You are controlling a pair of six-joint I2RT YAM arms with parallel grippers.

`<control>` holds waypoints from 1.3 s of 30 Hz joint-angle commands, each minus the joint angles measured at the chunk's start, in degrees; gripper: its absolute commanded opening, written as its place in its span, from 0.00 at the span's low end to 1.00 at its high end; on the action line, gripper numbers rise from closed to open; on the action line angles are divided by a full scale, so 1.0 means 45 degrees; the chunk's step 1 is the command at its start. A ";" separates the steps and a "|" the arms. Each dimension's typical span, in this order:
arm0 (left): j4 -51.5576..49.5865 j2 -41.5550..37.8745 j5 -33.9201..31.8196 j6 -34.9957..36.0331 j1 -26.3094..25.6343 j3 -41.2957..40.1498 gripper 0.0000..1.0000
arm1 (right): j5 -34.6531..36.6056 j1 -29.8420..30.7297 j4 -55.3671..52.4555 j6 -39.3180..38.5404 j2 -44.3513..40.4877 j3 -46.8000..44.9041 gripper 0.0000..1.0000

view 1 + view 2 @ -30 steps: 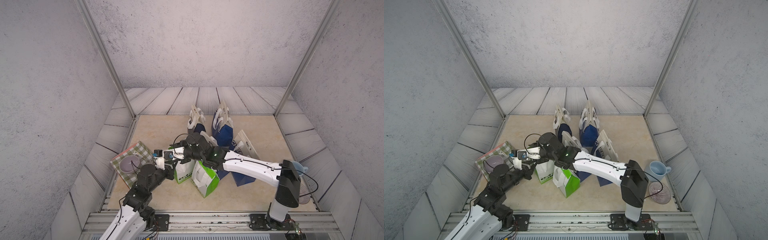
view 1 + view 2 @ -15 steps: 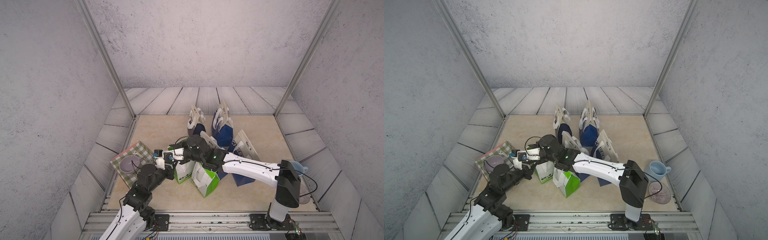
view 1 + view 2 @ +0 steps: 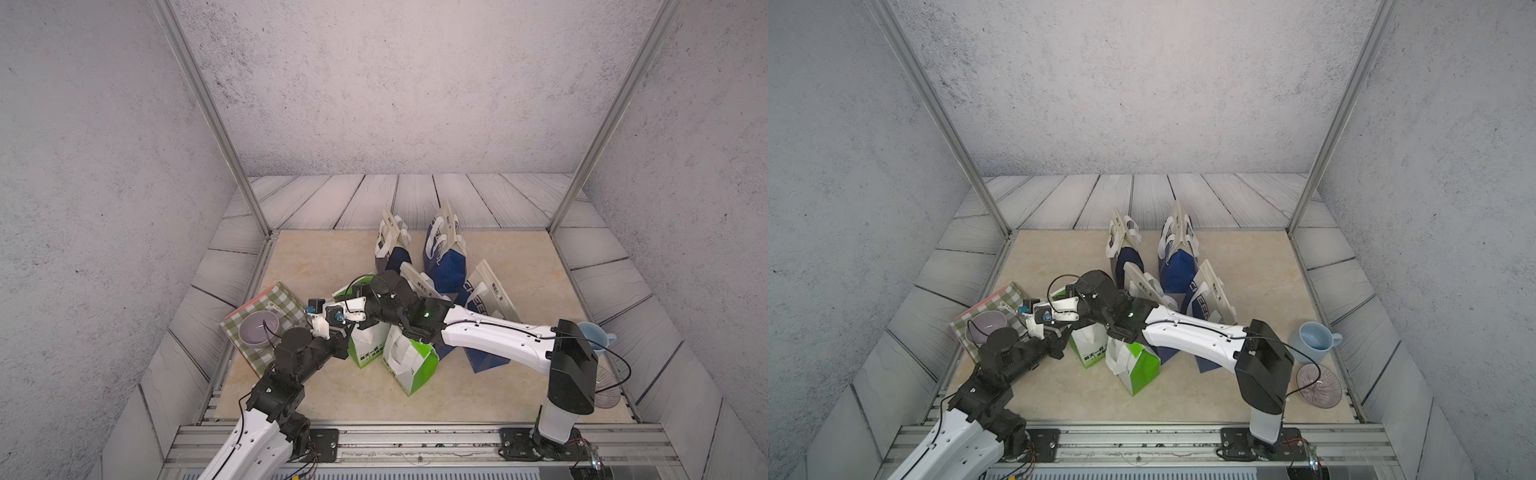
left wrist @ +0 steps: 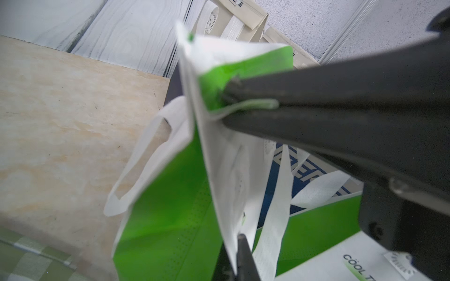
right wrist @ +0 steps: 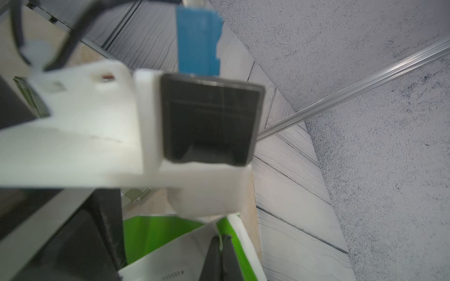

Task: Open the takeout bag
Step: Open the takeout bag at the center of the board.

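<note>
The takeout bag [image 3: 368,347], green and white, stands at the front left of the table, also in a top view [image 3: 1094,347]. My left gripper [image 3: 343,334] is shut on one white panel of the bag's mouth; in the left wrist view its jaws [image 4: 237,258] pinch that panel [image 4: 219,150]. My right gripper [image 3: 352,322] reaches across from the right and is shut on the opposite rim. In the right wrist view its jaws [image 5: 221,245] clamp the green and white edge [image 5: 233,228]. The right fingers [image 4: 280,95] show closed on the rim in the left wrist view.
A second green and white bag [image 3: 409,365] stands right beside the held one. Several blue and beige bags [image 3: 442,257] crowd behind. A checked mat with a purple bowl [image 3: 259,328] lies at the left, a blue mug [image 3: 592,336] and a glass saucer [image 3: 1318,384] at the right.
My right gripper has closed on the bag's rim and shifted slightly left. The left gripper has kept its hold and place.
</note>
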 commanded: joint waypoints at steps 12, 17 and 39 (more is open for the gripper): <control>-0.0138 -0.0291 0.0190 0.0171 -0.0045 0.0352 0.00 | -0.0991 -0.0731 -0.4397 -0.1298 0.0549 0.3037 0.00; -0.0162 -0.0285 0.0205 0.0175 -0.0046 0.0325 0.00 | -0.1608 -0.0938 -0.6420 -0.1711 0.0827 0.4376 0.00; -0.0042 -0.0067 0.0283 0.0223 -0.0046 0.0344 0.00 | -0.1269 -0.1236 -0.8250 -0.0371 0.1685 0.6146 0.07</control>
